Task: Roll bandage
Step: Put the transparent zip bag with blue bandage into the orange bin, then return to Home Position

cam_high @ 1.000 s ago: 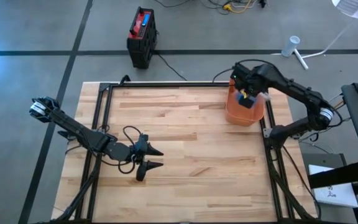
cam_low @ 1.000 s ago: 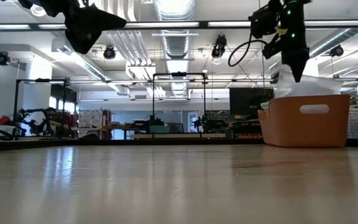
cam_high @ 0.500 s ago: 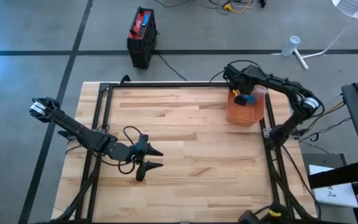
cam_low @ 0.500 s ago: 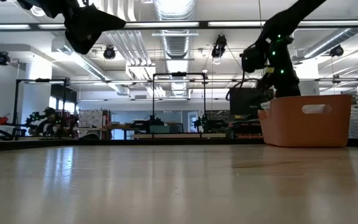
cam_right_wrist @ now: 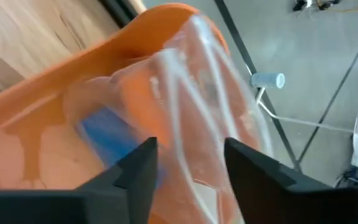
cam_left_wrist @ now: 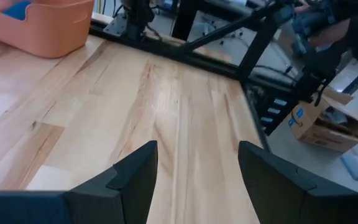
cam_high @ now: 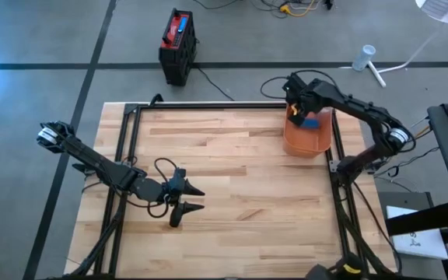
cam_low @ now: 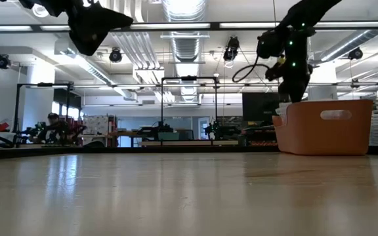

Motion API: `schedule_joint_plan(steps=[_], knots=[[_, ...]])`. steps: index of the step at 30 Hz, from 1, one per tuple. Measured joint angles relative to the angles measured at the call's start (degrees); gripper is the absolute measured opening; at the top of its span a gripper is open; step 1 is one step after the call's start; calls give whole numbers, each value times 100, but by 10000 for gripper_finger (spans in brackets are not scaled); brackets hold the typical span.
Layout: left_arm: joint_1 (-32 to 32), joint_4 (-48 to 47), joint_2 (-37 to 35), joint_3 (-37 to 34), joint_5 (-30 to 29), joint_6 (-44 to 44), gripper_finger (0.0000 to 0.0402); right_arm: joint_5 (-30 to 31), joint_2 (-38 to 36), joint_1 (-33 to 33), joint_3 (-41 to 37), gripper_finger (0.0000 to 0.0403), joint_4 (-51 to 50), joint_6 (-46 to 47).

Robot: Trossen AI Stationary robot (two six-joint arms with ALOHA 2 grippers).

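Observation:
An orange bin (cam_high: 308,134) stands at the table's far right. Inside it lies a blue thing (cam_right_wrist: 107,134) under crumpled clear plastic (cam_right_wrist: 191,81); whether it is the bandage I cannot tell. My right gripper (cam_right_wrist: 188,162) hangs open just over the bin's far part (cam_high: 300,105), fingers pointing down at the plastic. My left gripper (cam_high: 199,197) hovers open above bare wood near the table's near left, and nothing lies between its fingers (cam_left_wrist: 197,168). My right gripper stands open above the clear plastic in the bin. Whether its fingers touch the plastic I cannot tell.
A black frame rail (cam_high: 208,105) runs along the table's far edge and down both sides. The wide wooden top (cam_high: 239,171) between the two arms is bare. A black and red case (cam_high: 177,45) sits on the floor beyond the table.
My right gripper has dipped down into the orange bin and then come up a little, shifting toward the far edge. The white plastic that stood above the bin's rim under it has dropped below the rim in the low view.

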Motion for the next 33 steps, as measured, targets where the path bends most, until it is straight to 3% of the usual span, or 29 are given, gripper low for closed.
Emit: schedule_joint_plan(steps=[4,9,21,25,29,33], knots=[[-11,448,4,-2,-168,23,215,-233,-432,-4,-19,214,-8,173],[-79,1120,2,-2,-759,473,215,-1103,-1334,111,-152,243,490,491],[-60,1171,2,-2,-800,601,215,-4229,-4186,1253,-1830,225,3209,1998],[-60,1165,-3,-2,-800,451,215,-4370,-4794,1458,-2242,216,3877,2617],[-54,1138,-189,-2,-800,499,215,-4351,-5167,1472,-2307,213,3747,2526],[-54,812,-630,-2,-798,640,215,-4345,-5497,1472,-2247,218,3433,3081]])
